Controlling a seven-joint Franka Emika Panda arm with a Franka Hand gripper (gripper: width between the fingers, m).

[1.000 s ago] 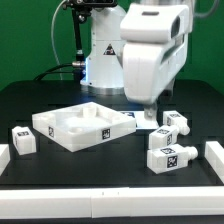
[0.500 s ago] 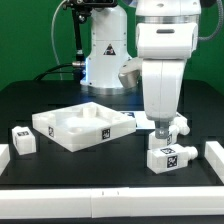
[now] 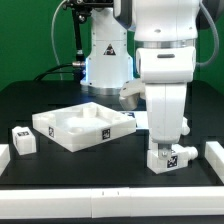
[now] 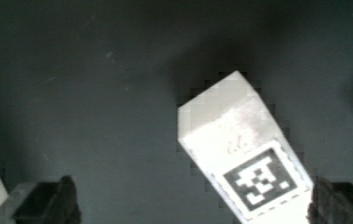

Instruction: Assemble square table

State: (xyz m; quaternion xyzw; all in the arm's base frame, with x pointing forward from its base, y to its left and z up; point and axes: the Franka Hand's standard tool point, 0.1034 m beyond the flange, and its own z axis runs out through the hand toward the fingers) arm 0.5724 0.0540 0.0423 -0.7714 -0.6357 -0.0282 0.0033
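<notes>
Early stage, we judge: the slab lies flat, and we can see no leg fitted in it. In the exterior view, the 4 o'clock leg lies loose near the slab, and the 8 o'clock leg lies apart. The gripper hangs over the 4 o'clock leg, jaws spread wide, grasping nothing. Every leg remains to be mounted.
</notes>
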